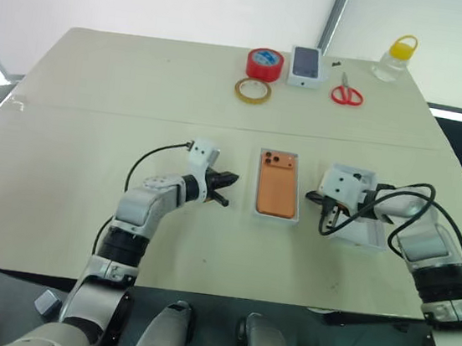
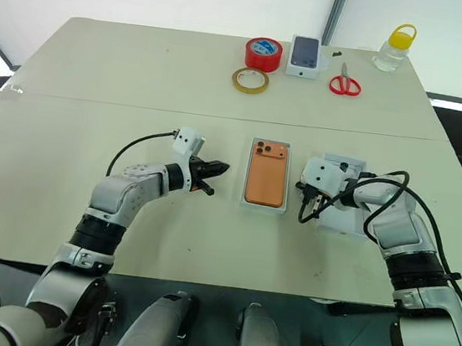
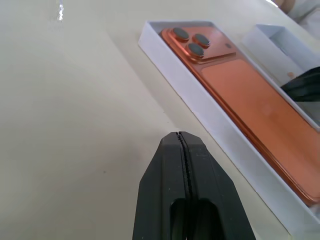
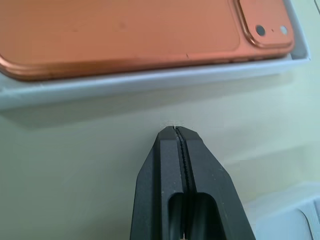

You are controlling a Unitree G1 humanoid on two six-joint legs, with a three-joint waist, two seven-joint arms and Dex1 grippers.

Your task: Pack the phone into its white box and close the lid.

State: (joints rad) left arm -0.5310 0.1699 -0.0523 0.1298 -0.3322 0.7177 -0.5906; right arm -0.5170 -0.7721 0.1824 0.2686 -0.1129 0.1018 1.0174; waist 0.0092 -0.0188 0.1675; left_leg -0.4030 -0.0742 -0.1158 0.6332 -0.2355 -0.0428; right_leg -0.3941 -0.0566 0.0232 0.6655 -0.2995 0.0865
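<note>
Phone (image 1: pixel 278 186) lies back-up inside the white box (image 1: pixel 274 216), camera cluster at the far end, box sitting mid tabletop (image 1: pixel 94 122) between the two arms. So packing step looks done; phone seems seated flat in the tray, low walls showing all round it. Lid (image 1: pixel 367 232) not on yet: it lies open-side up on the tabletop just right of the box, partly hidden under the right wrist and its cable. Left claw (image 1: pixel 225 178) clenched, holding nothing, hovering just left of the box, tips pointing toward it but apart from it. Right claw (image 4: pixel 174 131) also clenched and empty, tips low near the tabletop, close beside the box's right wall, not touching as far as the wrist view shows. Left to do, judged from this: open a claw, pick up the lid, turn it over, bring it above the box and press it down square. Lid is nearest the right arm, so that arm is the likely one to take it; the left could steady the box. Far edge holds clutter not in play: red tape roll (image 1: pixel 265 63), tan tape ring (image 1: pixel 252 91), small white box showing a dark phone (image 1: pixel 306 67), red scissors (image 1: pixel 347 94), bottle with yellow cap (image 1: pixel 394 59).
</note>
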